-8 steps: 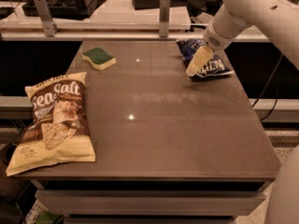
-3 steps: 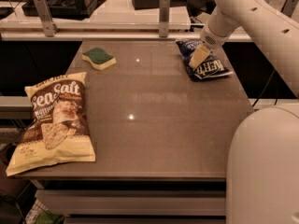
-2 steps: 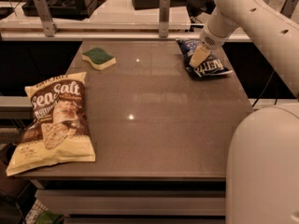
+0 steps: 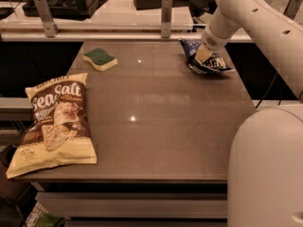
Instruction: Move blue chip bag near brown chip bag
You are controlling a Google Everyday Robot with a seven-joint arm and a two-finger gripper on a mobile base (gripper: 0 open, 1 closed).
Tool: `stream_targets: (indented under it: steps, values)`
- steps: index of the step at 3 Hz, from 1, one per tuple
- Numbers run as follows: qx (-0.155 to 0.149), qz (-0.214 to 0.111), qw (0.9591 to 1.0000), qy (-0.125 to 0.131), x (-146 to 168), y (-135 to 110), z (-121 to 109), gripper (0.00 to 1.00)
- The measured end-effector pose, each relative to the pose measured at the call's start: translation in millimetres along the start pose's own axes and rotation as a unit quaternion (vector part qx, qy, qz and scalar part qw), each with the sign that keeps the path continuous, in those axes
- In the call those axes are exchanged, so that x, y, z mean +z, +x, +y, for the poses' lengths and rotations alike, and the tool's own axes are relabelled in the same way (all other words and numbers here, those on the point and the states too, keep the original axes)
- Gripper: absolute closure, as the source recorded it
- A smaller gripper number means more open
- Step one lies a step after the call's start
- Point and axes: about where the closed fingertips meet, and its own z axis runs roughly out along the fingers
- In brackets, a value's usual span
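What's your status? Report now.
Gripper at blue bag, far right of table. Brown bag near left. Sponge far left, off the path.

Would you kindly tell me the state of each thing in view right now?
blue chip bag: crumpled, lying at the table's far right, under the gripper.
brown chip bag: flat, face up, near left edge.
sponge: green side up, far left.
gripper: down on the blue chip bag.
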Motion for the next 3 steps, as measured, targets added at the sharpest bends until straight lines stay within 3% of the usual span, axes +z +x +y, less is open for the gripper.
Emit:
stream_targets:
  steps: [1,2,3]
  values:
    - [0.0,0.0,1.0,0.0,0,0,0,1.0]
    - [-0.01,-0.029,0.9994,-0.014,-23,6,2,1.0]
    - [-0.018,-0.084,0.995,-0.051,-53,23,4,1.0]
